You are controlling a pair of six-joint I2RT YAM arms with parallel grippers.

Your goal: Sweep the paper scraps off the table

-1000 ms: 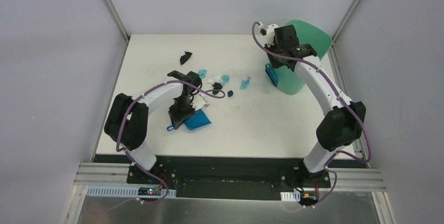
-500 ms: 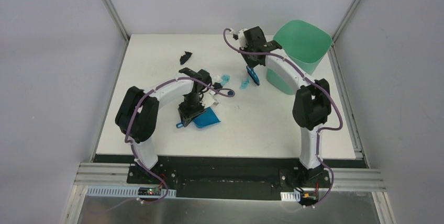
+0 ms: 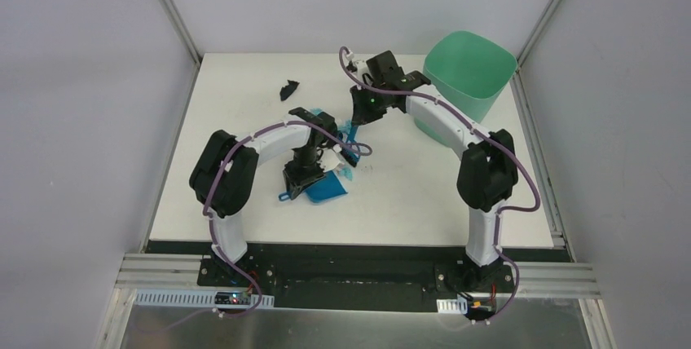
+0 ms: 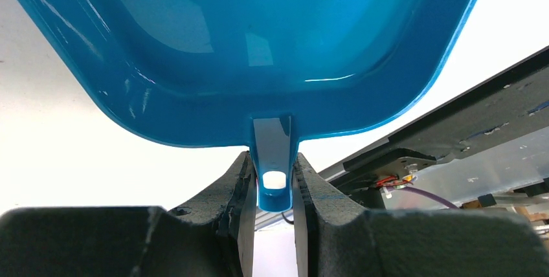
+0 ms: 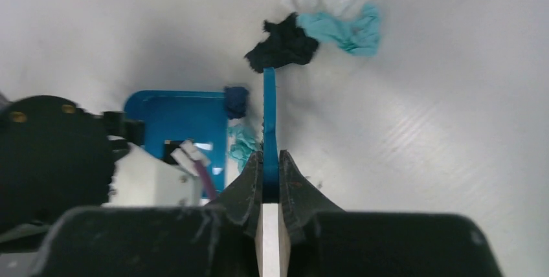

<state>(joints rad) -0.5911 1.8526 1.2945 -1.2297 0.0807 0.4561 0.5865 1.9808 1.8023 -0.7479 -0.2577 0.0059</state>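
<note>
Top cam: high up behind me, far off, looks down on the whole table [image 3: 228, 88]. L wrist cam: looks out past my left fingers [image 4: 232, 194], v. close to the pan [image 4: 259, 44]. R wrist cam: looks down along the brush [image 5: 269, 115], near the scraps [image 5: 285, 44]. All 3 views show the pan.

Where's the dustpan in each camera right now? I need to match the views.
Top external: dustpan sits left of centre on the table, toward the near edge.
Left wrist: it fills the upper frame, with its handle clamped in the left gripper.
Right wrist: left of centre, partly hidden by the left arm.
Shared landmark: the white table, also seen at and.
</note>
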